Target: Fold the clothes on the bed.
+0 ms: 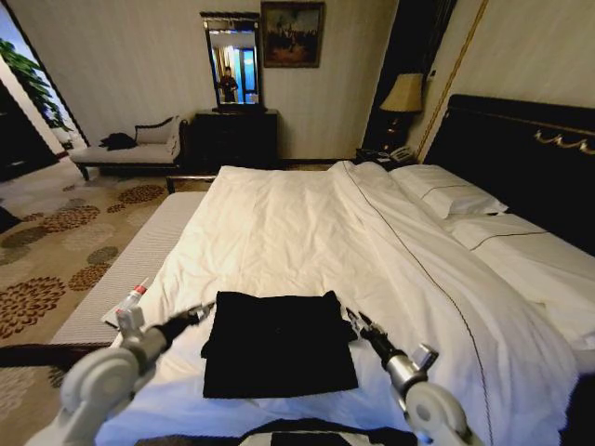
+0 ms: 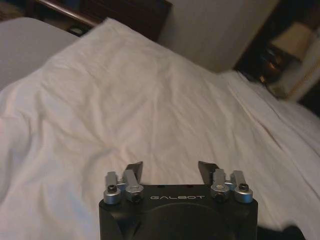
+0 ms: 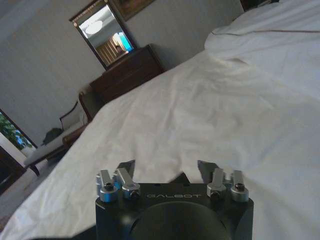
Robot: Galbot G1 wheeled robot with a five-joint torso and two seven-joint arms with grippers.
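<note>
The clothes (image 1: 279, 346), a black T-shirt, lie as a folded, roughly square bundle on the white duvet of the bed (image 1: 297, 214), close in front of me. My left gripper (image 1: 200, 313) hovers just off the bundle's left upper corner, and my right gripper (image 1: 356, 321) just off its right upper corner. In the left wrist view the left gripper (image 2: 171, 170) is open over bare duvet (image 2: 150, 100), with a scrap of the black T-shirt (image 2: 280, 233) at the frame edge. In the right wrist view the right gripper (image 3: 166, 169) is open too, a dark corner of the T-shirt (image 3: 180, 178) beneath it.
White pillows (image 1: 446, 195) and a dark headboard (image 1: 521, 149) lie to the right. A grey bench (image 1: 139, 251) runs along the bed's left end. Further back stand a pale chaise (image 1: 130, 149), a dark dresser (image 1: 237, 137) with a mirror (image 1: 232, 60), and a lamp (image 1: 403, 93).
</note>
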